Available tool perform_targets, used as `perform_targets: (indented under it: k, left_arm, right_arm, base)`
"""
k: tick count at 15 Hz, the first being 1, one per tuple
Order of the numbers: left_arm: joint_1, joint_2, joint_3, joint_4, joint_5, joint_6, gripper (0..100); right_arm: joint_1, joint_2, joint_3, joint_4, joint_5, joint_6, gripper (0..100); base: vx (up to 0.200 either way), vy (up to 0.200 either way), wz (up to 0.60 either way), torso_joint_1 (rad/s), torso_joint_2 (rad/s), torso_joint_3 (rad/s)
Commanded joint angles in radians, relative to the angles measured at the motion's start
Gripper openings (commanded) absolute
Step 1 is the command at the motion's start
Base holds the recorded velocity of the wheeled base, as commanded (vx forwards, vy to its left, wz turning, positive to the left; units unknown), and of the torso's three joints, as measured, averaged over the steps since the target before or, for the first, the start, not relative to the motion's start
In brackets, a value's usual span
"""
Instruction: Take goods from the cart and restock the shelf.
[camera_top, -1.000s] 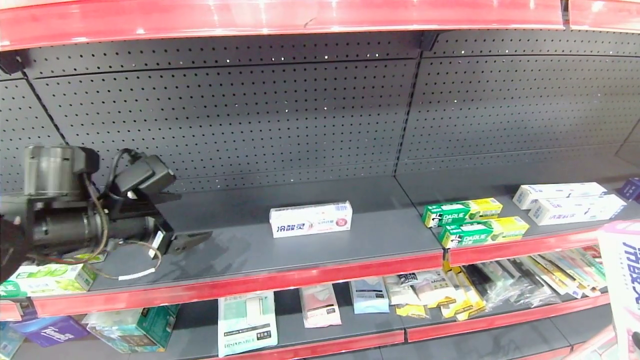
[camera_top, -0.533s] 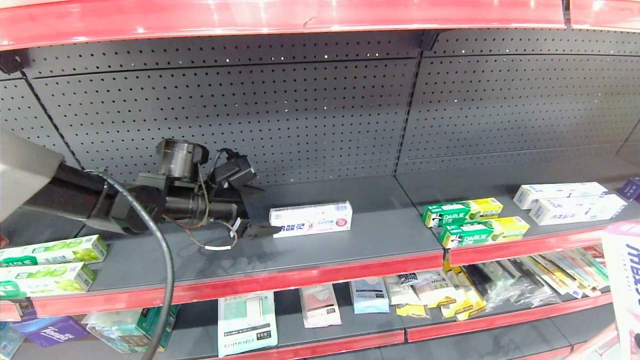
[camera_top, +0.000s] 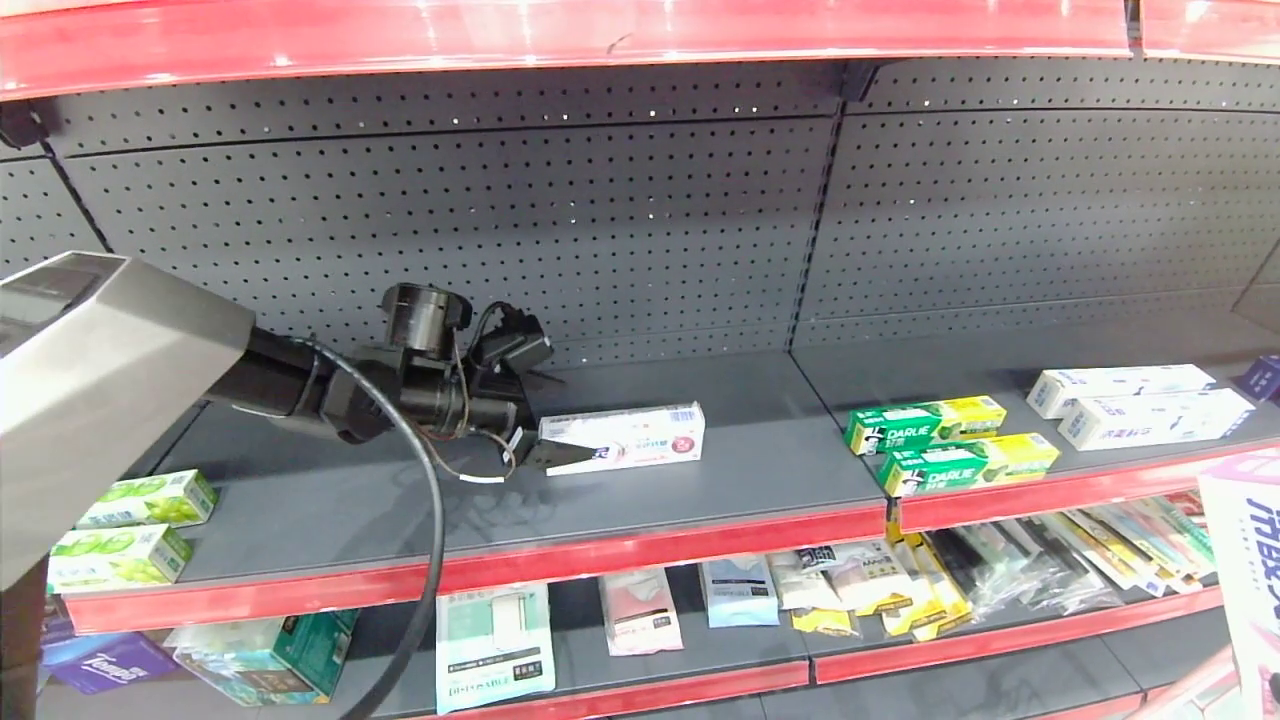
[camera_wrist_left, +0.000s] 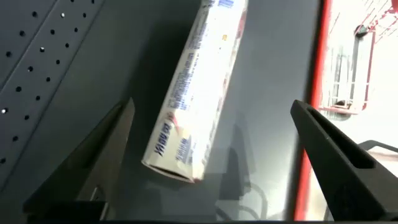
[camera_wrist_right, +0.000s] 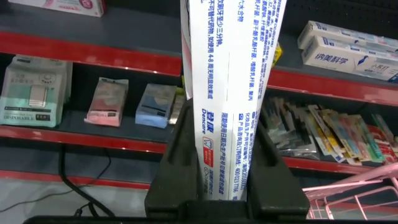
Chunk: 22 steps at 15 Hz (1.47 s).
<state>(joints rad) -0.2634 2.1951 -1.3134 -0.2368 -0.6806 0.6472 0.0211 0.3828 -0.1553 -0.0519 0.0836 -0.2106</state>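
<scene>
Print on the packaging. Middle shelf (camera_top: 700, 500): blue characters and a round red mark on the long white carton (camera_top: 622, 438); white capitals on the two green-and-yellow cartons (camera_top: 925, 423); blue characters on the paired white cartons (camera_top: 1120, 388). Lower shelf (camera_top: 575, 620): a dark caption on the white-and-green pouch (camera_top: 495, 645). Columns of small blue lettering run along the tall white carton (camera_wrist_right: 230, 93).

Green boxes (camera_top: 965, 463), pink packet (camera_top: 640, 610) lower down
</scene>
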Motion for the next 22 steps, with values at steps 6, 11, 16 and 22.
perform_targets:
  k: [6,11,16,22]
  left_arm:
    - [0.000,0.098,-0.078,0.013,-0.004,0.022,100]
    - [-0.016,0.149,-0.161,0.054,-0.004,0.025,100]
    - [-0.033,0.170,-0.184,0.090,-0.002,0.035,100]
    - [-0.043,0.212,-0.230,0.091,-0.002,0.042,100]
  right_arm:
    - [0.000,-0.013,0.030,0.000,-0.001,-0.004,0]
    - [0.000,-0.013,0.031,0.000,-0.001,-0.007,0]
    - [0.000,-0.015,0.030,-0.002,-0.001,-0.007,0]
    - [0.000,-0.024,0.031,0.000,0.001,-0.013,0]
  base:
    - [0.000,0.000,0.00,0.000,0.00,0.000]
    - [0.000,0.000,0.00,0.000,0.00,0.000]
    - [0.000,0.000,0.00,0.000,0.00,0.000]
    - [0.000,0.000,0.00,0.000,0.00,0.000]
